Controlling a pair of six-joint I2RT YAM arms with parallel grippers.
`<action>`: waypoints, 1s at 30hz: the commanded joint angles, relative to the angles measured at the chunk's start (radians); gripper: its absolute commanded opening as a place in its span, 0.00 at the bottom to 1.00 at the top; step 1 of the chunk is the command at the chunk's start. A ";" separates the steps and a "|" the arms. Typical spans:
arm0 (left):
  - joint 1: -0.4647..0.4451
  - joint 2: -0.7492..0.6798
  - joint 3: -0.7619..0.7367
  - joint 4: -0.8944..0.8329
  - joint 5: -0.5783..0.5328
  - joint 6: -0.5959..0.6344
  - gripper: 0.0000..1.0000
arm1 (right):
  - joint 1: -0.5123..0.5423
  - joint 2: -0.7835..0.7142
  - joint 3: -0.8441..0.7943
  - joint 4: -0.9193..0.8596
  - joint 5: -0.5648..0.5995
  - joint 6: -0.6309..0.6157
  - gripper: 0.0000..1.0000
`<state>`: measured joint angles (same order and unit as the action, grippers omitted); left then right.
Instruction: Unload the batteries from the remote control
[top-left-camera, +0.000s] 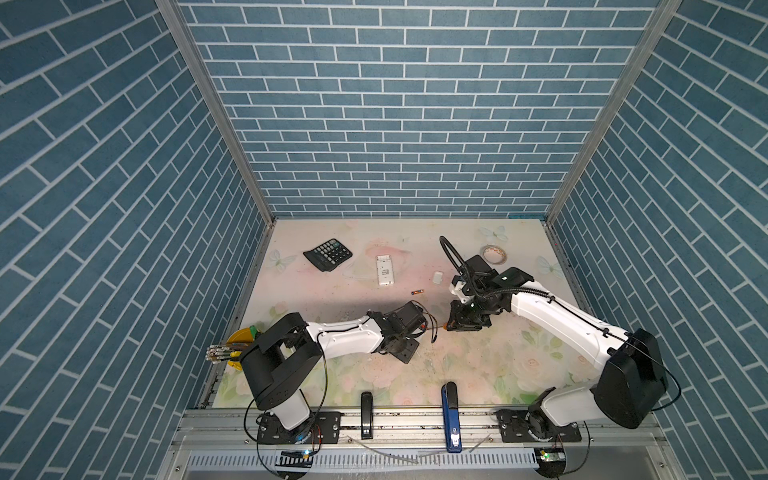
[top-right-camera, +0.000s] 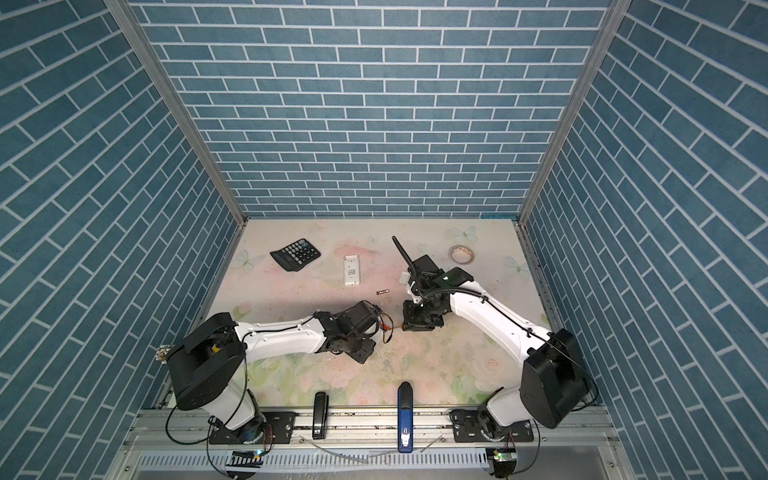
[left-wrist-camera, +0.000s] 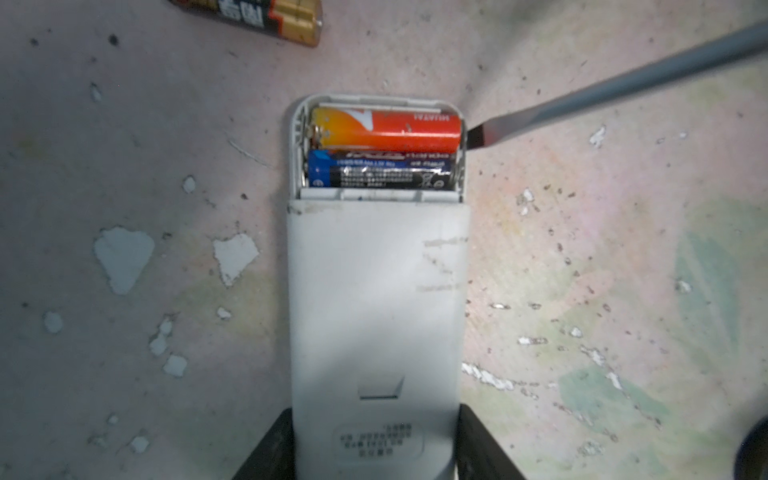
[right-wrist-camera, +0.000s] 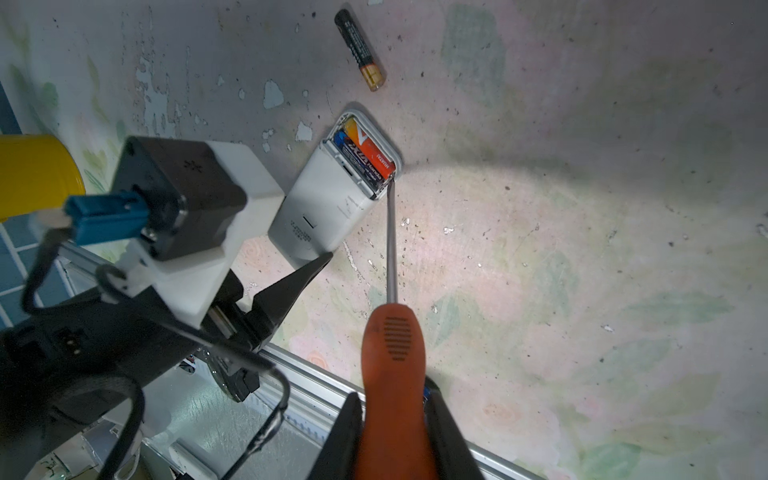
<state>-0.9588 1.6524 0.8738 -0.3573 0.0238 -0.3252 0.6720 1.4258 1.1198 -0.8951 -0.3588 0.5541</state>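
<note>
At the near edge of the tabletop (top-left-camera: 478, 365) lie a black stapler (top-left-camera: 366, 415) and, to its right, a blue stapler (top-left-camera: 451, 415).

Farther in, around the middle, the left pincer (left-wrist-camera: 374, 453) is clamped on the near end of the remote control (left-wrist-camera: 376, 299), one finger on each long side. The remote control lies flat, back upward. Its battery compartment at the other end is uncovered, and two batteries sit in it side by side: the orange battery (left-wrist-camera: 390, 133) at the outer end and the blue-and-black battery (left-wrist-camera: 380, 172) just beside it.

From the right, the right pincer (right-wrist-camera: 395, 436) is closed tight on the orange handle of a screwdriver (right-wrist-camera: 392, 353). The flat tip is at the compartment's rim, right at the end of the orange battery. Whether it touches the battery cannot be told.

Just beyond the remote control a loose battery (top-left-camera: 417, 292), gold and black, lies on the tabletop apart from everything.

Farther still are a small white piece (top-left-camera: 438, 277), a second remote (top-left-camera: 385, 271), a black calculator (top-left-camera: 328, 254) to the left and a roll of tape (top-left-camera: 494, 254) to the right.
</note>
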 joint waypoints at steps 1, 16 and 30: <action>-0.026 0.085 -0.042 0.000 0.048 0.025 0.39 | 0.006 0.002 -0.075 0.114 -0.017 0.032 0.00; -0.041 0.107 -0.015 0.000 0.060 0.051 0.36 | 0.008 -0.040 -0.167 0.339 -0.156 0.020 0.00; -0.049 0.108 -0.008 -0.010 0.056 0.056 0.35 | 0.008 -0.097 -0.180 0.356 -0.101 0.032 0.00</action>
<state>-0.9676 1.6722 0.9001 -0.3862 0.0124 -0.3367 0.6582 1.3201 0.9707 -0.7441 -0.3977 0.5976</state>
